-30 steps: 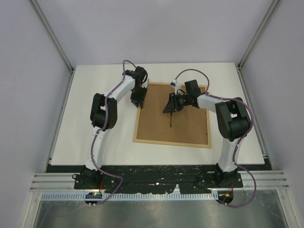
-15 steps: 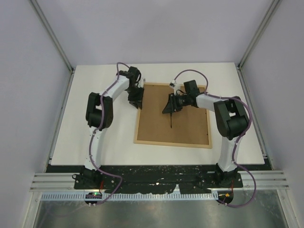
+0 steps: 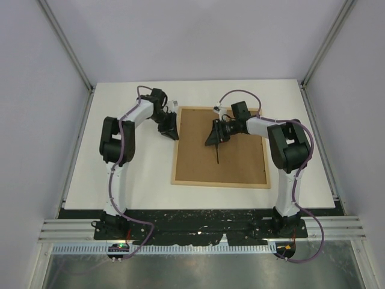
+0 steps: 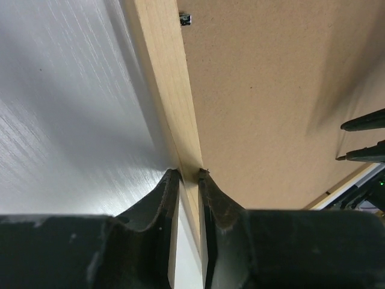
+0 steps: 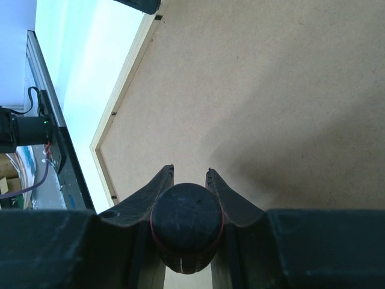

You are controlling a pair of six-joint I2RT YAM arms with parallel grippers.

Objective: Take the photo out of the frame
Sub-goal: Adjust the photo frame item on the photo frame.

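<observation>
Straddling the left rail of the frame (image 4: 171, 78), the left end effector (image 4: 189, 174) has a black fingertip on each side of the pale wood, and the rail fills the narrow gap between them. I cannot tell whether they are pressing the wood or only sitting against it. Seen from above, this end effector (image 3: 170, 126) meets the rail a little beyond its middle, toward the far end.

The right end effector (image 5: 189, 170) is clenched on a black stick (image 5: 186, 226), whose round butt sits snug between the two fingers. In the top view the stick (image 3: 216, 153) runs from the end effector (image 3: 215, 133) toward the near edge, its tip down on the backing board (image 3: 240, 150).

The frame (image 3: 218, 182) lies flat and back-up in the middle of the white table (image 3: 90, 174), with its sides running roughly parallel to the table edges. In the top view it looks nearly square, so I cannot tell which way its long axis runs.

A thin light-wood border surrounds a plain brown fibreboard panel (image 4: 271, 90) with a fine speckled grain. A small dark tab (image 4: 185, 19) sits where the panel meets the rail. The right wrist view shows similar small marks along the same inner edge. The photo is hidden under the board in every view.
</observation>
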